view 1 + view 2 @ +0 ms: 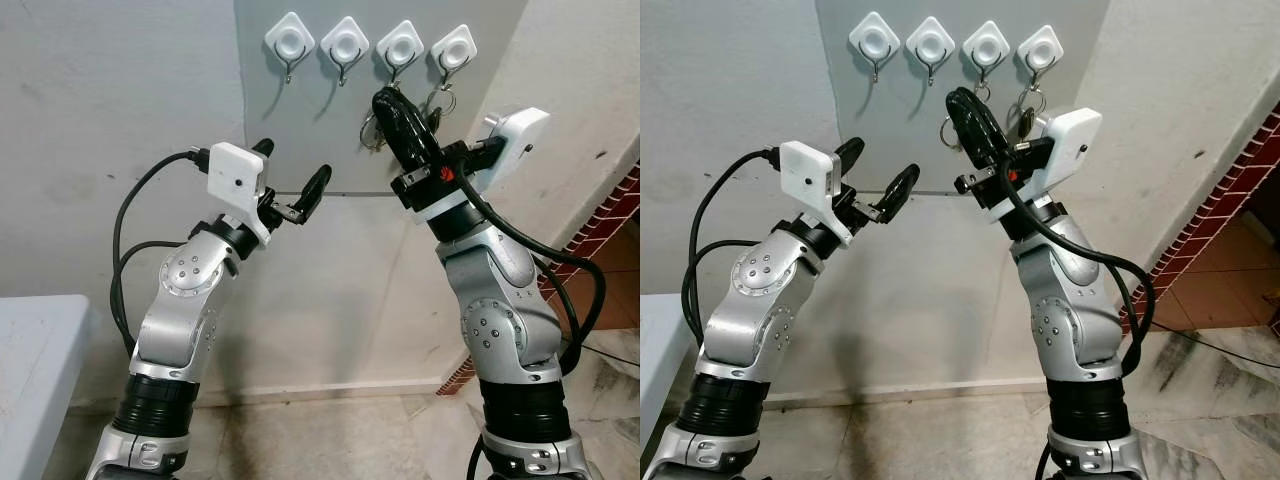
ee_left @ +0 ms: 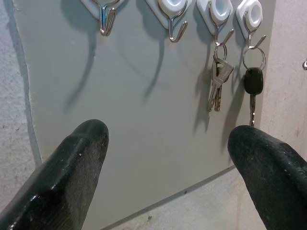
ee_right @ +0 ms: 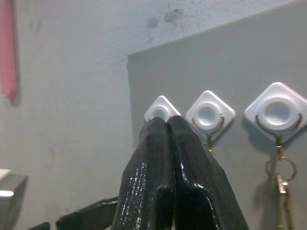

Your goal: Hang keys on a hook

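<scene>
both silver arms rise toward a grey panel carrying four white diamond hooks along its top edge. left gripper, fingers spread, hovers near the panel's lower edge; right gripper is pressed together below the third hook. plain silver keys hang on the third hook, a black-headed key on the fourth. no legible writing.

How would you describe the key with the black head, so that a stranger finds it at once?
On the wall there is a grey panel with a row of four white hooks. The key with the black head hangs by a ring from the hook at the robot's far right. The keys beside it are plain metal.
</scene>
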You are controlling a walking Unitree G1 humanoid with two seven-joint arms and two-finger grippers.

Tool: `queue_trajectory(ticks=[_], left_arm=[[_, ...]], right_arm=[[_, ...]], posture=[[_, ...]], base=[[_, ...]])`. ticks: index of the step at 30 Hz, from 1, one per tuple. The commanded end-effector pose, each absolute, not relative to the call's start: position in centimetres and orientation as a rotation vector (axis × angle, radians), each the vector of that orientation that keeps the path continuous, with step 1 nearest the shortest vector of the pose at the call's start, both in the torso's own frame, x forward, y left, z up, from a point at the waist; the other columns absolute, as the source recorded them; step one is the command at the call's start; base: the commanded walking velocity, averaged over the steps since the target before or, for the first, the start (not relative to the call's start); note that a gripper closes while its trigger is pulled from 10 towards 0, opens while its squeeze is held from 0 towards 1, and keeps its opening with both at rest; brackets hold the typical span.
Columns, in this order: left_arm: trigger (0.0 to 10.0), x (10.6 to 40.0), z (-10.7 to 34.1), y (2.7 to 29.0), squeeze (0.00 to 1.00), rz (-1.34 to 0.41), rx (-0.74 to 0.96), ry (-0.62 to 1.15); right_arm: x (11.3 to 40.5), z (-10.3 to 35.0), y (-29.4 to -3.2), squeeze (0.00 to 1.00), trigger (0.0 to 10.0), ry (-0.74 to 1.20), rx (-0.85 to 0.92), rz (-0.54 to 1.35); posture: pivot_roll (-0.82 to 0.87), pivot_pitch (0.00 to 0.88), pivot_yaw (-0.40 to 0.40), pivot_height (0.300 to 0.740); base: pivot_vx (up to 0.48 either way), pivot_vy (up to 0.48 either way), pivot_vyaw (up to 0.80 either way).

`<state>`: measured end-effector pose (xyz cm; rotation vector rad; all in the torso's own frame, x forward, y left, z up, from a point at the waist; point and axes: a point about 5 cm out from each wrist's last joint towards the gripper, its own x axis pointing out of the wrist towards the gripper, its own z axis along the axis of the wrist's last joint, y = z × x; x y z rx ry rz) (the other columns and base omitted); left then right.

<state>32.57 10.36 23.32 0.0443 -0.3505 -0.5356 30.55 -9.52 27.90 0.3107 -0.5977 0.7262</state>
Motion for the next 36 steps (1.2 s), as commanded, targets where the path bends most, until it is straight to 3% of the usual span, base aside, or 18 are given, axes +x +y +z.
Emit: queue_trajectory(ticks=[1, 16, 36], left_arm=[[10.0, 32.6, 23.6, 10.1, 0.00, -0.544, 0.051, -0.359], [10.0, 31.9, 24.2, 8.2, 0.00, -0.600, -0.006, -0.376], [10.0, 31.7, 24.5, 7.9, 0.00, -0.601, -0.027, -0.378]], right_arm=[[30.6, 28.5, -9.6, 0.00, 10.0, -0.614, 0.329, 0.744], [31.9, 28.4, -9.4, 0.00, 10.0, -0.594, 0.398, 0.750], [33.8, 29.3, -7.8, 0.00, 10.0, -0.601, 0.486, 0.841]], posture=[[0.01, 0.057, -0.066, 0.740], [0.00, 0.064, -0.063, 0.740], [0.01, 0.071, -0.066, 0.740]], base=[[0.000, 0.000, 0.00], [0.000, 0.000, 0.00], [0.000, 0.000, 0.00]])
